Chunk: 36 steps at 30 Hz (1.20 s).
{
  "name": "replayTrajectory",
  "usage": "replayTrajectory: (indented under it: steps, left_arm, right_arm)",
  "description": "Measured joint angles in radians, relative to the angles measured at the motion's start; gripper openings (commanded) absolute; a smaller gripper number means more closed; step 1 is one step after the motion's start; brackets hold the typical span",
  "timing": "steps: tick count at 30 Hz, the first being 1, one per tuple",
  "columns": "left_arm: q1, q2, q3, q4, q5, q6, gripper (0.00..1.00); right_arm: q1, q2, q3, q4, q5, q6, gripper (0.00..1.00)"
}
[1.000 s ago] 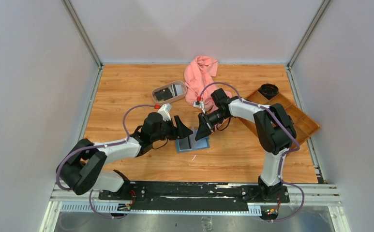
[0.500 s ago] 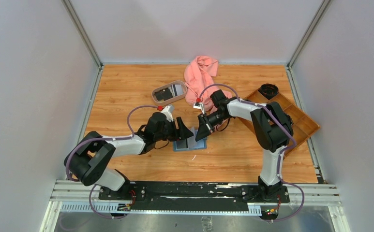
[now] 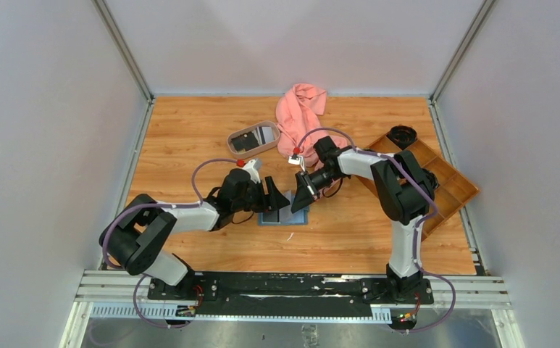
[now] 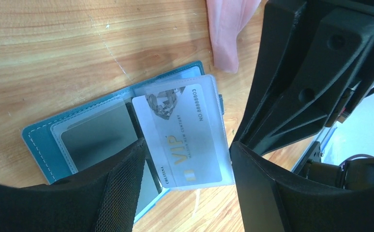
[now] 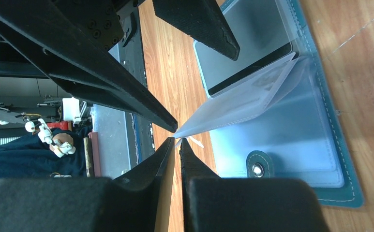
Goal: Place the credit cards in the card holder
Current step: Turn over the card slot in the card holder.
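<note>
- Left gripper (image 4: 185,159) stands apart, empty; the open wallet (image 4: 35,140) lies beneath it, the pale card (image 4: 180,140) between its fingers (image 4: 112,188), half inside a clear sleeve (image 5: 243,96).
- Right gripper (image 5: 175,142) pinches the sleeve corner; a tug could pull the card out.

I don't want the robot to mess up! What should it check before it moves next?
1. Wallet lying open: ok.
2. Sleeve flat: not ok, it is lifted off the wallet.
3. Card fully inside the sleeve: cannot tell.
4. Left gripper open, one finger on each side of the card: ok.
5. Right gripper really pinching the sleeve corner: cannot tell.
6. Cloth off the wallet: ok.
</note>
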<state>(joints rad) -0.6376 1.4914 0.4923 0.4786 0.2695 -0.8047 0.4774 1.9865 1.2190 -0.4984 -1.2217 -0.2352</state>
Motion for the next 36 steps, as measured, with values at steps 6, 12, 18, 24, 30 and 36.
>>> replayTrajectory:
  steps: [6, 12, 18, 24, 30, 36]
  left_arm:
    - [0.0, -0.036, -0.016, 0.014, 0.0, 0.005, 0.74]
    - [0.0, -0.056, -0.037, 0.022, 0.009, 0.017, 0.79]
    - [0.0, -0.13, -0.096, 0.021, 0.019, 0.066, 0.79]
    - [-0.006, -0.234, -0.129, 0.022, 0.014, 0.144, 0.77]
    - [-0.071, -0.24, -0.116, -0.038, -0.047, 0.205, 0.76]
    - [-0.117, -0.24, -0.067, -0.151, -0.163, 0.248, 0.76]
  right_arm:
    - [0.0, 0.008, 0.0, 0.011, 0.003, 0.029, 0.15]
    - [0.0, 0.01, 0.0, 0.043, 0.01, 0.062, 0.17]
    - [0.0, 0.01, 0.0, 0.084, 0.01, 0.104, 0.17]
    - [0.0, 0.025, 0.0, 0.109, 0.007, 0.13, 0.18]
    - [0.0, 0.031, 0.0, 0.115, 0.007, 0.14, 0.19]
    - [0.0, 0.037, 0.002, 0.118, 0.0, 0.146, 0.2]
